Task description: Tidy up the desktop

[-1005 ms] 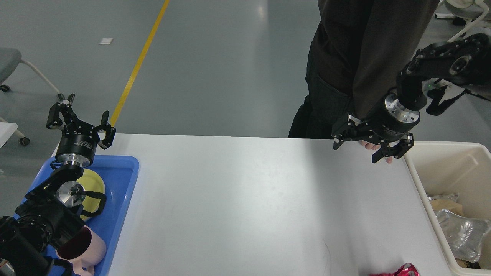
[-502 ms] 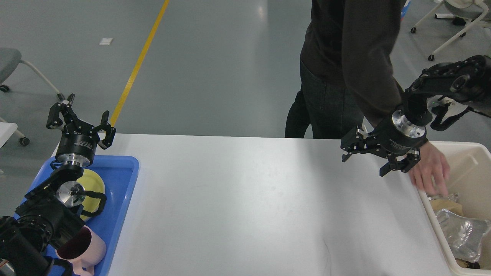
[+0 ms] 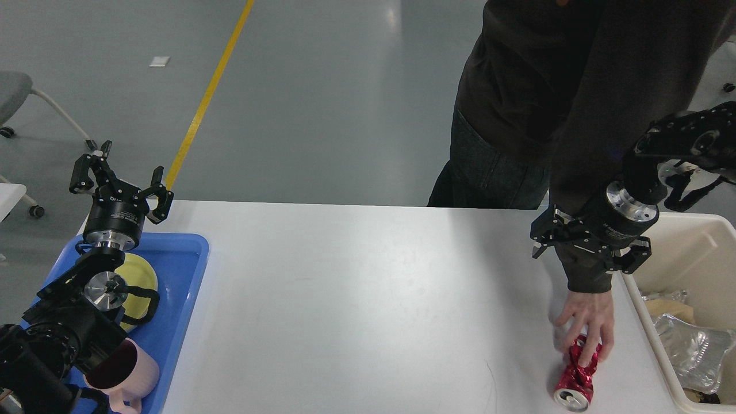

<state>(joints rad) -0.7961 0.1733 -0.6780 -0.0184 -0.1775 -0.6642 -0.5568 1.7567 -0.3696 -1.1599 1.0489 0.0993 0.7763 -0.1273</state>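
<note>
We see one white table [image 3: 368, 299] filling the lower middle of the head view, with a blue tray [image 3: 184, 276] at its left end and a cream bin [image 3: 698, 244] at its right end.

Our left claw [image 3: 118, 175] stands above the far left corner of the table, over the back of the tray, its two fingers spread wide with nothing between them. Our right claw [image 3: 589, 256] hangs above the right side of the table beside the bin; its two fingers are spread apart and hold nothing.

The tray carries two things: one yellow plate [image 3: 141, 276], partly hidden behind our left arm, and one pink mug [image 3: 129, 368] near the front edge with its dark opening showing.

One person in dark clothes [image 3: 546, 98] stands at the far side of the table, one arm reaching down past our right claw. The person's hand [image 3: 586, 322] rests on one crushed red can [image 3: 578, 376], which lies on its side on the table near the front right, just beside the bin, its silver top facing us.

Inside the bin we count one clear crumpled plastic container [image 3: 693, 351] and a piece of brown paper [image 3: 670, 310] behind it; more scraps sit lower down, too small to name.
</note>
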